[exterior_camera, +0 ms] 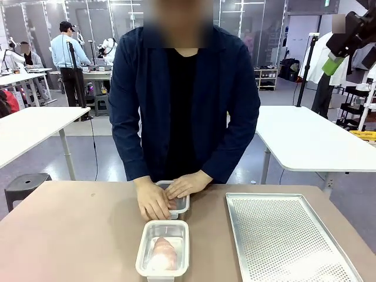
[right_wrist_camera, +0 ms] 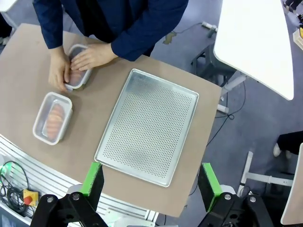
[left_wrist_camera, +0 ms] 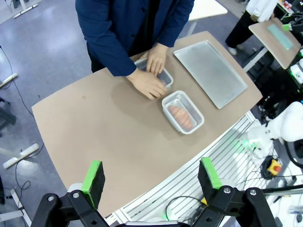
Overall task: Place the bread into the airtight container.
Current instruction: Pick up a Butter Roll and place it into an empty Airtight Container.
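We keep both arms high above the desk. Our left end effector hangs with its green pads spread wide and nothing between them, and our right end effector is likewise wide open and empty.

The main risk, as we judge it, is crowding: the person's hands rest on the far container near the middle of the desk's far edge, so any descent there could meet fingers. A second risk is mistaking which tub is meant. The near container, a clear lidless tub close to the middle of the desk's near edge, already holds a pinkish-orange piece that we take for the bread. From the right wrist view, something pinkish seems to lie in the far container too, under the person's palms, but we cannot tell what it is or whether a lid is on it. If we were to reach for the near tub, its light plastic walls might slide or tip under a pinch that lands off-centre.

The perforated metal tray lies along the desk's right edge, from its near right corner toward the far one, with nothing on it. The two tubs sit just beside each other, the far one tucked between the person's hands.
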